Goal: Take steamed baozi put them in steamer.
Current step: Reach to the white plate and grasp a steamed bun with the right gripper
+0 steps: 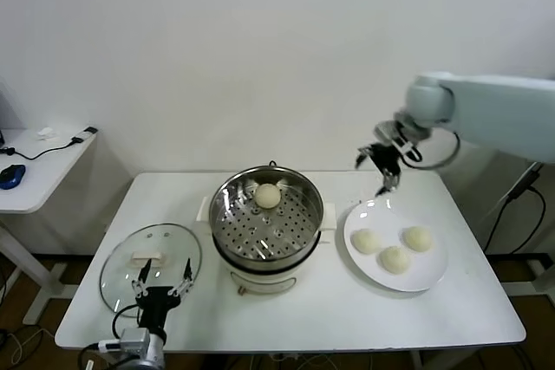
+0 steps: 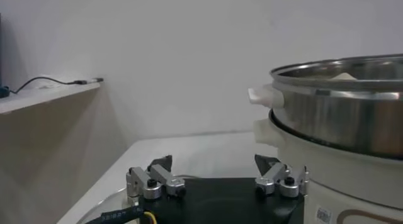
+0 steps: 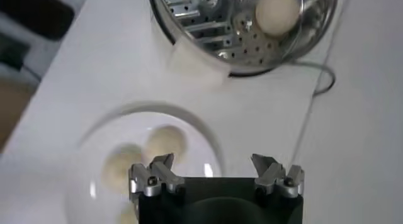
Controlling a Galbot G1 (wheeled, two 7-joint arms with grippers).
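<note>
Head view shows the right end effector [image 1: 382, 166] raised above the far edge of the white plate [image 1: 431, 276], its fingers spread wide and holding nothing. Below it and toward the robot, three steamed baozi [image 1: 395, 258] lie together on that plate, close to one another. To the end effector's left stands the steamer [image 1: 267, 223] on the white tabletop [image 1: 347, 318], its perforated tray bare except for a fourth bun [image 1: 267, 196] resting near the far rim.

From the right wrist view, the right end effector [image 3: 214, 175] hangs over the plate [image 3: 94, 146] with its jaws wide apart and empty; two of the buns [image 3: 165, 142] show blurred beneath it, and beyond them the steamer [image 3: 208, 30] with its single bun [image 3: 277, 11] inside.

Down at the near left corner of the tabletop, the left end effector [image 1: 161, 284] sits low with its fingers also spread wide and empty, right at the near edge of the round glass lid [image 1: 149, 262], which lies flat on the tabletop. In the left wrist view, the left end effector [image 2: 217, 175] faces the steamer's [image 2: 340, 118] shiny wall and cream base, which stand just beside it.
</note>
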